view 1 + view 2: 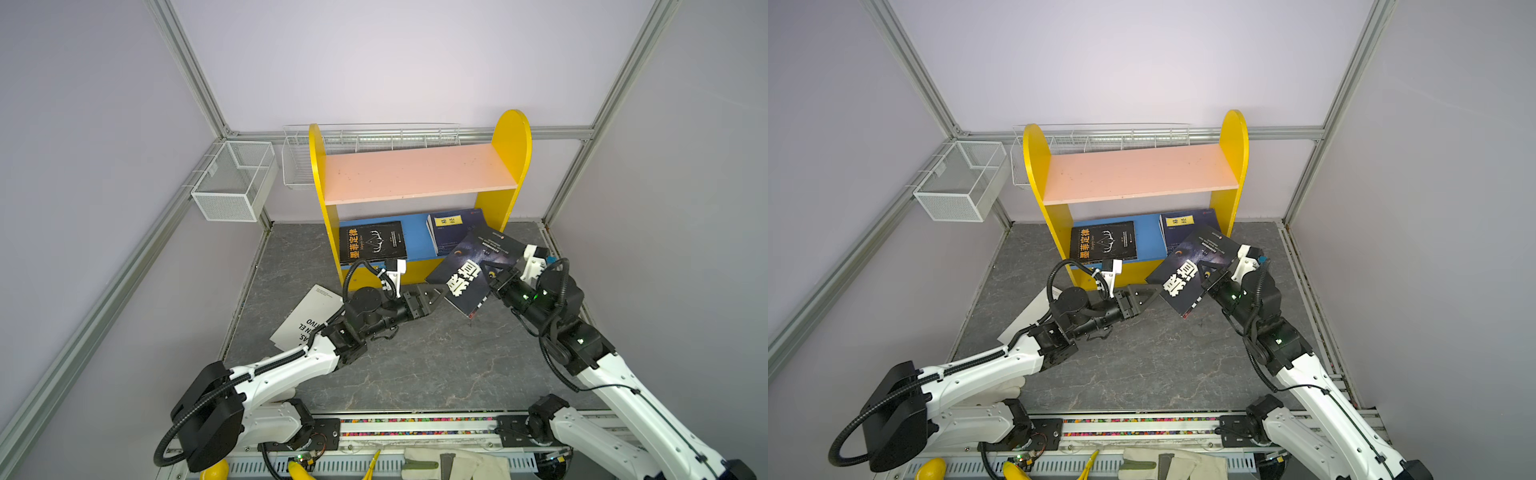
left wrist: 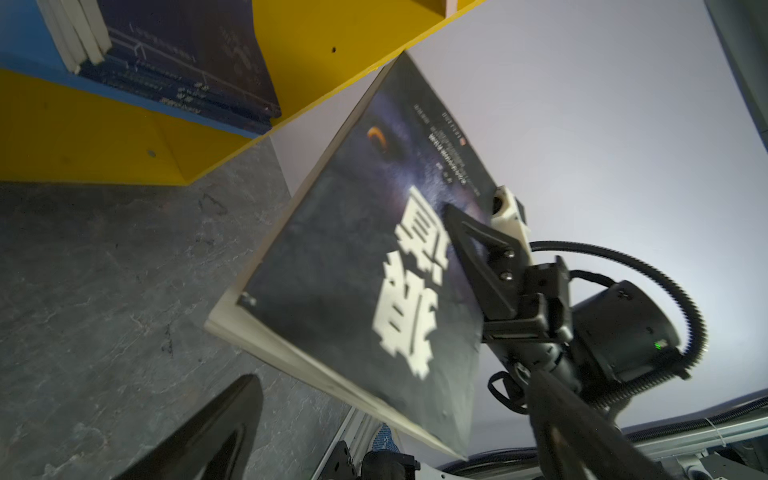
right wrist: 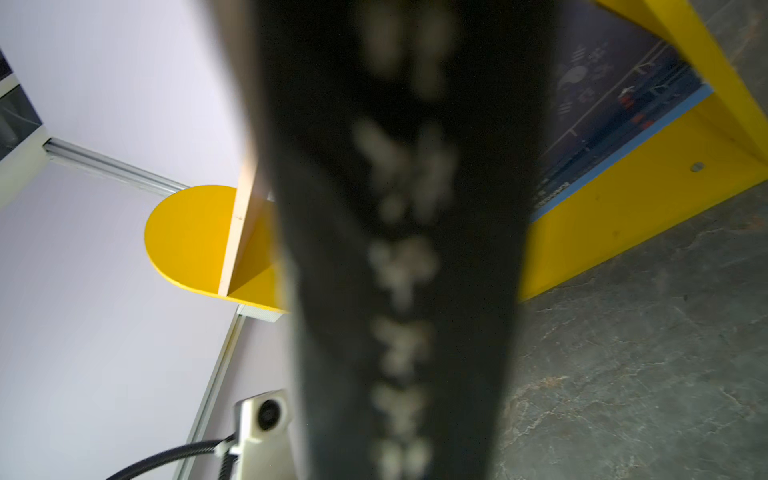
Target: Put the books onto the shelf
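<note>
While the right gripper [image 1: 494, 272] is clamping the wolf-eye book [image 1: 465, 266] near its spine and the left gripper [image 1: 438, 296] is hanging open alongside, the paperback is likely handling light and floppy.

One shelf [image 1: 513, 137] with two boards: pink board [image 1: 415, 172], blue board [image 1: 415, 237]. One black book [image 1: 372, 243], one dark book [image 1: 469, 270], one white book [image 1: 309, 318], one navy stack [image 1: 455, 232], its count unclear. Two baskets: boxy basket [image 1: 232, 183], long basket [image 1: 293, 166].

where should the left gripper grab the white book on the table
The long edge facing the left wall. The white book lies flat on the table, so the open left gripper should probably come in low from that side, one finger sliding under.
</note>
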You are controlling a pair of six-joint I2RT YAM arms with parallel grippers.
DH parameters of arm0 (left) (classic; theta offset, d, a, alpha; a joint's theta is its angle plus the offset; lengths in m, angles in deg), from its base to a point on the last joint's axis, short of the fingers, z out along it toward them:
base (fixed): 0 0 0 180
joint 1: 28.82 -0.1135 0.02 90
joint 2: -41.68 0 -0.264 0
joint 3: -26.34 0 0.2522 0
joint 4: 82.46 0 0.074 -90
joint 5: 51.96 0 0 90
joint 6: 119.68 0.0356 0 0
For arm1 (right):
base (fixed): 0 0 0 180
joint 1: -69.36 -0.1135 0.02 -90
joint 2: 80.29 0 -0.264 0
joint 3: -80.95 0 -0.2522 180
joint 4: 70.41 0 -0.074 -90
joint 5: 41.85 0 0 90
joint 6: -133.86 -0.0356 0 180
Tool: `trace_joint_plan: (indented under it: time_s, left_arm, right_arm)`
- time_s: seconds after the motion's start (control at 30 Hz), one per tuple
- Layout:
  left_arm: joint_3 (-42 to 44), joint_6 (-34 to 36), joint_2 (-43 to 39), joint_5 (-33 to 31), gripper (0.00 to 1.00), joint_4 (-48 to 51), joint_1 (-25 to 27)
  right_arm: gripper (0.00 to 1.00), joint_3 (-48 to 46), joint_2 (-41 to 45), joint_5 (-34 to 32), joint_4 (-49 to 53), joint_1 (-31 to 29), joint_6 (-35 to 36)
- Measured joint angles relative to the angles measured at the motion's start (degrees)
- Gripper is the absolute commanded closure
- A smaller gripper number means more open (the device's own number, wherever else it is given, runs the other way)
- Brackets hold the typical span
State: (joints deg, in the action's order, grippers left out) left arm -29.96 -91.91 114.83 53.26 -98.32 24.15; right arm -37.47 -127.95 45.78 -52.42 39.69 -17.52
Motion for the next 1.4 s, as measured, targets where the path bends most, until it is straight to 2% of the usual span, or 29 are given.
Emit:
trace_joint_plan:
  time_s: [0.37,0.77,1.13,1.23,1.4]
  left_arm:
    - [-3.7,-4.2,3.8,0.7,0.02,3.9,0.1]
    - [-4.8,-9.6,11.6,3.1,0.04,-3.0,0.1]
    - [-4.7,-19.0,20.6,3.7,0.37,-28.3,-0.1]
    - [-3.1,-20.3,20.9,2.1,0.45,-32.6,-0.2]
    - [-1.2,-20.2,19.8,0.1,0.7,-33.6,-0.7]
  right_arm:
    - [0.92,0.7,-2.1,-4.1,-0.2,-2.2,2.3]
    - [0.91,3.0,-3.5,-5.8,-0.7,-2.2,4.7]
    - [0.91,-0.5,-2.0,-7.2,-6.3,-2.3,1.7]
    - [0.91,-2.6,-1.3,-8.2,-8.1,-2.3,-0.2]
    - [0.87,-6.3,-0.8,-10.2,-10.5,-3.2,-3.2]
